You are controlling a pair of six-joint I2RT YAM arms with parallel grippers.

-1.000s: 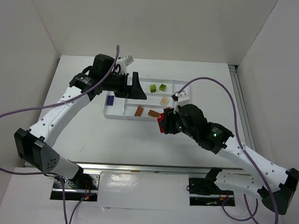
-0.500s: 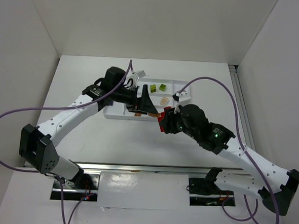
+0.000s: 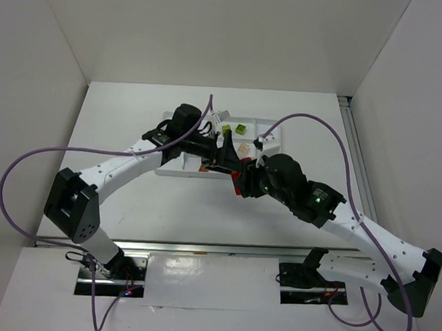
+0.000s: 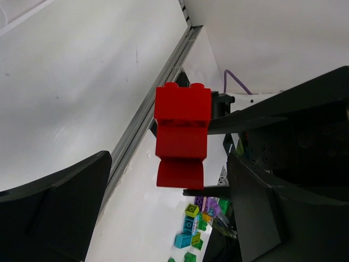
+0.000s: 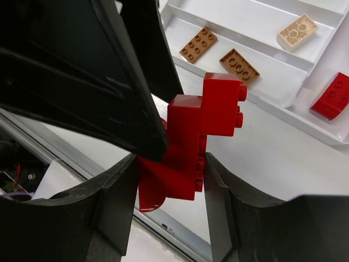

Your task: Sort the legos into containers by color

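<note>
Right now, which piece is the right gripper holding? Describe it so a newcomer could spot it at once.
Find the white tray mid-table; just off its near edge the right gripper is shut on a red stack. It is several red bricks clipped together and held up, unlike the single red brick and flat orange plates lying in the tray.

On my overhead feed I see the white table point(image 3: 118, 122) carrying a white divided tray point(image 3: 172, 167). The tray lies flat on it, toward 12 o'clock from the table's middle, its long sides running from 9 to 3 o'clock.
</note>
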